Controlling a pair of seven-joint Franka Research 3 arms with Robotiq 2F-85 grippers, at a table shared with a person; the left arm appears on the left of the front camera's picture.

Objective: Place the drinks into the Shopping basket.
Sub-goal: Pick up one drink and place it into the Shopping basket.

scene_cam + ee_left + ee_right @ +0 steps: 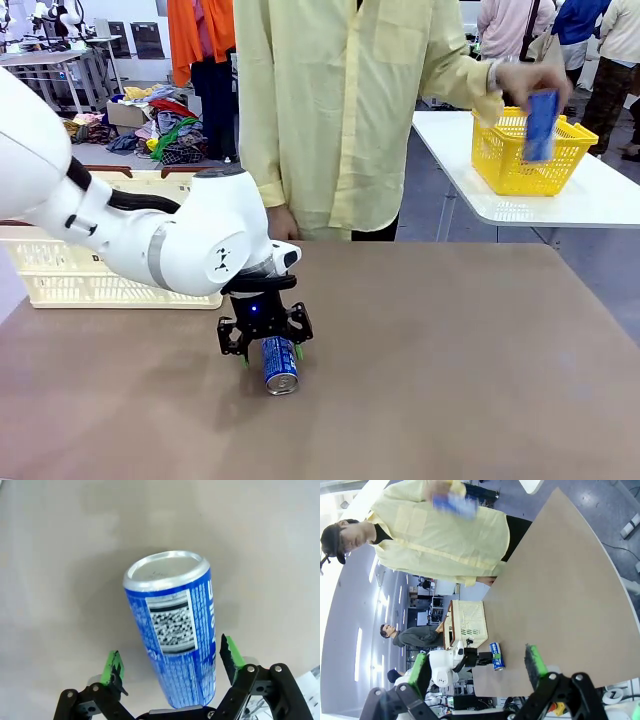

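A blue drink can (279, 365) with white lettering lies on its side on the brown table, silver end toward the robot's side. My left gripper (268, 345) stands open over its far end, a green pad on each side. In the left wrist view the can (175, 630) lies between the fingers (112, 666) with a gap on both sides. The Shopping basket (100, 270), cream-white and slotted, stands at the table's far left behind my left arm. The person holds another blue can (541, 125) above a yellow basket. My right gripper (477, 667) is open and holds nothing, high above the table.
A person in a pale yellow shirt (330, 110) stands at the far edge of the table. A small yellow mesh basket (530, 160) sits on a white side table (590, 205) at the far right. The brown table (450, 350) is bare to the right of the can.
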